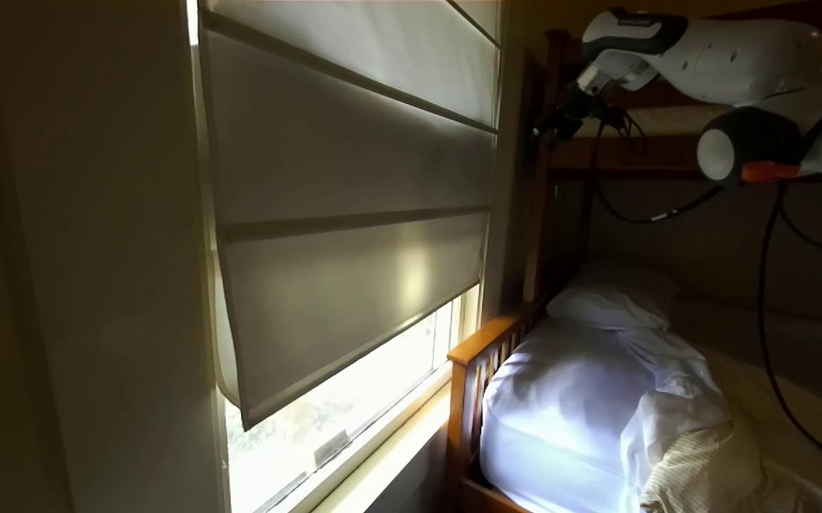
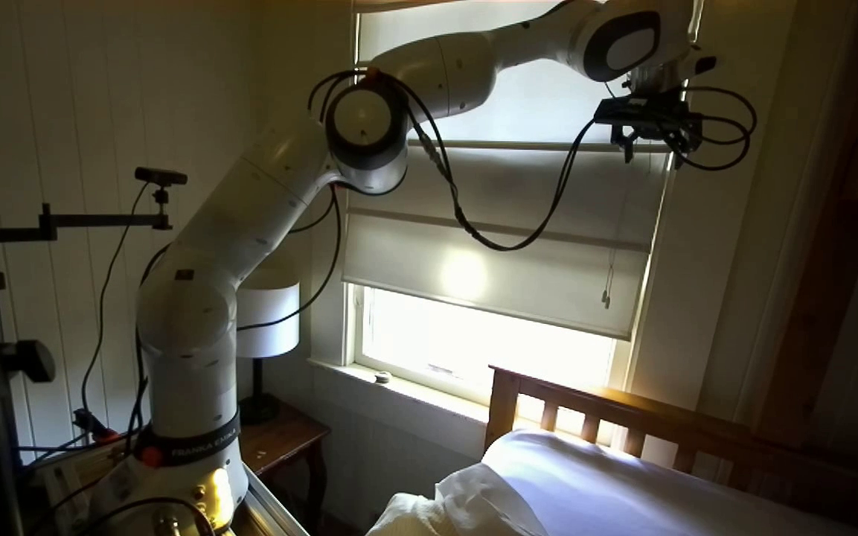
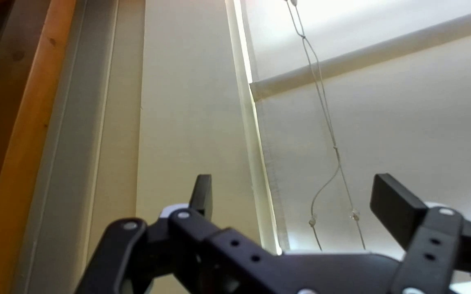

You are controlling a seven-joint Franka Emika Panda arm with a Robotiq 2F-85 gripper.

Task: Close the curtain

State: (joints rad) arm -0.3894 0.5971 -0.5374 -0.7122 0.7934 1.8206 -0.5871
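Curtain (image 3: 415, 122) hangs beyond the tool (image 3: 292, 190) in the wrist view, its side edge visible past wide-spread jaws.

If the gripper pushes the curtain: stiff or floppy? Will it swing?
The curtain is probably floppy between its battens: the fabric looks thin, glowing where backlit. Likely stiffer crosswise, since the battens run straight across its width. Apt to swing if pushed low: it hangs above the sill with no visible fastening at the bottom.

The window (image 2: 436, 331) glares white; near it stand a wooden bed (image 2: 622, 409) and a lamp (image 2: 269, 301) on a table (image 2: 287, 441).
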